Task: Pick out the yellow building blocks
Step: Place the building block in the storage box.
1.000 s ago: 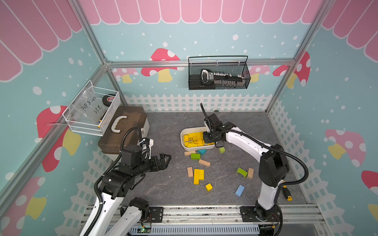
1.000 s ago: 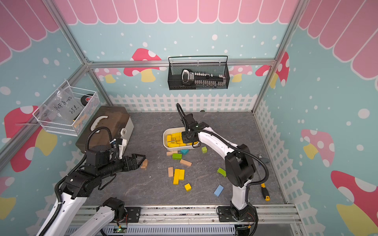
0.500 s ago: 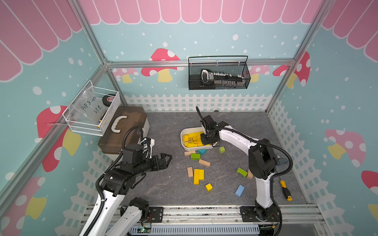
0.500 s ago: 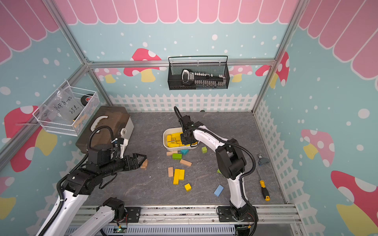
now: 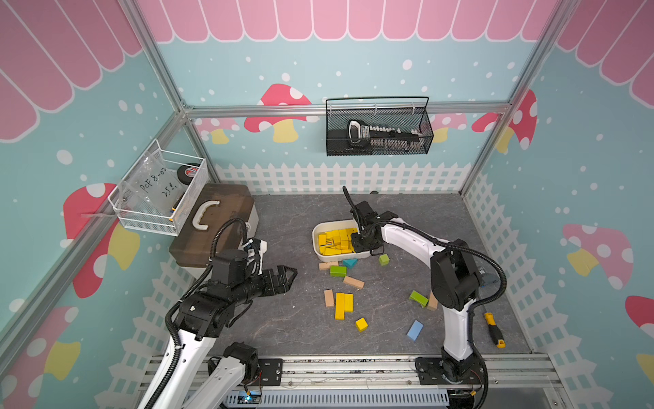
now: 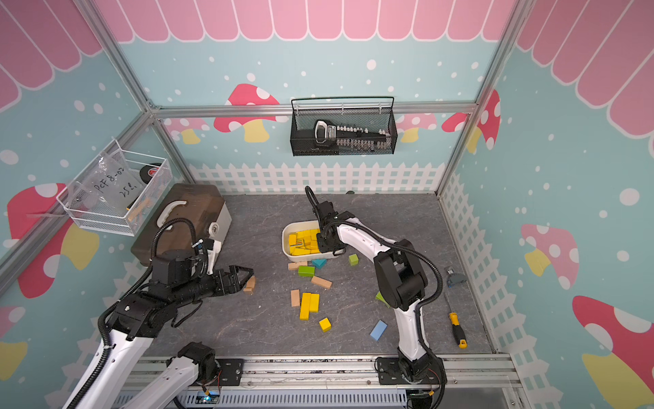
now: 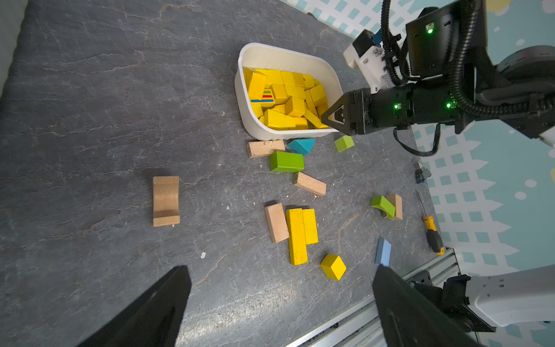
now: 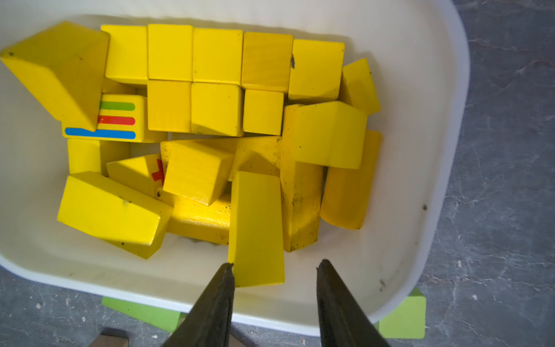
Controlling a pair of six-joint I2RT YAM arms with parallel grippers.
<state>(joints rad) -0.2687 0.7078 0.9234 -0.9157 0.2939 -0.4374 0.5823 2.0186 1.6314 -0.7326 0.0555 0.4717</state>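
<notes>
Nearly done: in both top views most of the yellow building blocks [image 5: 334, 241] lie heaped in the white tub [image 5: 332, 223] at mid-mat, with the right gripper [image 5: 358, 243] poised over its edge. We count three outside it on the grey mat [image 5: 283, 219]: a long yellow bar [image 5: 339, 306] touching a shorter yellow brick [image 5: 348, 302], and a yellow cube [image 5: 361, 324] near them. The left gripper [image 5: 291, 279] hovers well apart from all of it, spread wide and empty.

From the left wrist, we see a tan block [image 7: 276, 222] lying against the long yellow bar's other side, so a grasp there looks cramped. The yellow cube stands alone with bare mat all round. A green block [image 7: 286, 161] and a teal wedge [image 7: 301, 145] crowd the white tub's outer wall, and a screwdriver [image 7: 432, 237] lies at the mat's edge.

From the right wrist, the right gripper's jaws stand parted above the tub. One fingertip touches the corner of a flat yellow block [image 8: 255, 228] lying in the heap, the other stands clear, and nothing is clamped. A striped block [image 8: 117, 120] shows among the rest. We judge there is room for three more along the near wall.
</notes>
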